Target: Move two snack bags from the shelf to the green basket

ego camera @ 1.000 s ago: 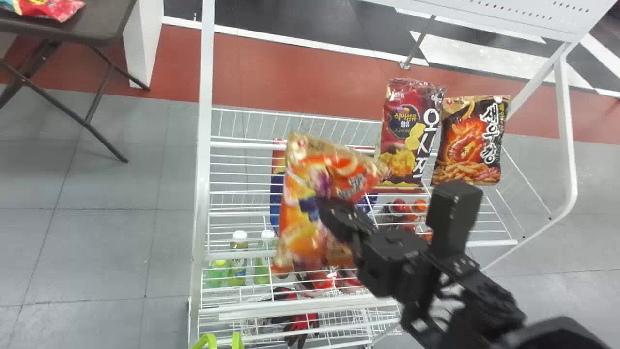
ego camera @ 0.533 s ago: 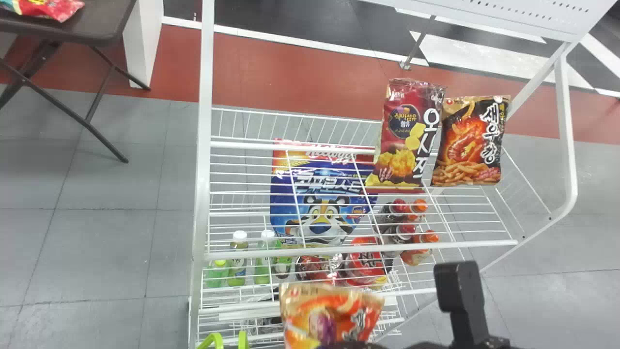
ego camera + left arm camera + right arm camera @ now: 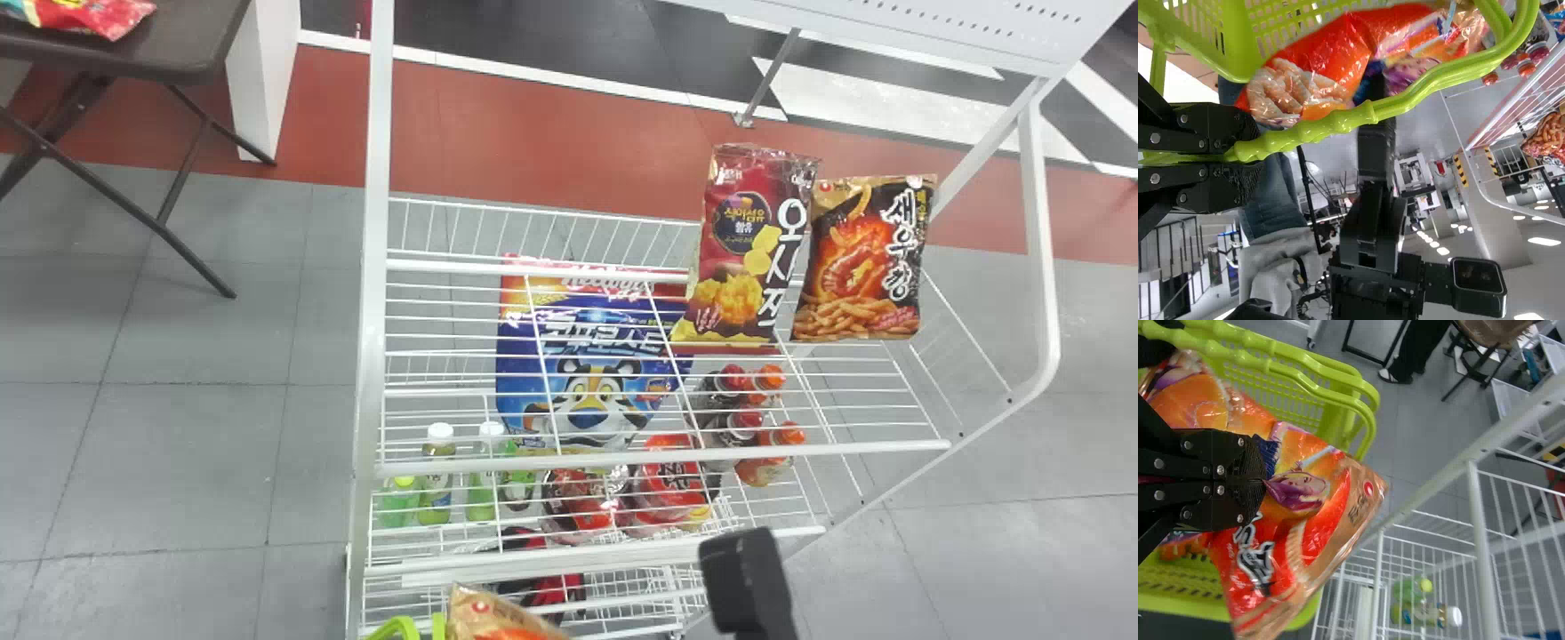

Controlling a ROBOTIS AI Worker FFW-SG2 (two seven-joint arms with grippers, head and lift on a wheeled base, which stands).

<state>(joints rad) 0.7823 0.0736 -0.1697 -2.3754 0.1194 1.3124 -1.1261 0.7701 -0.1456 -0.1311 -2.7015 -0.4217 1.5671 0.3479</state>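
One right claw grips one bag.

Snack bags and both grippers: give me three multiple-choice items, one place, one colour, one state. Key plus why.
1. Head view: where is the dark red snack bag?
A) on the floor
B) left of the black snack bag
C) right of the black snack bag

2. Main colour of the held snack bag?
A) blue
B) green
C) orange-red

3. Left gripper?
A) closed on the basket handle
B) open
C) closed on a snack bag

Key:
1 B: they sit side by side, dark red on the left.
2 C: its front, beyond the right gripper, is orange-red.
3 A: its fingers clamp the handle.
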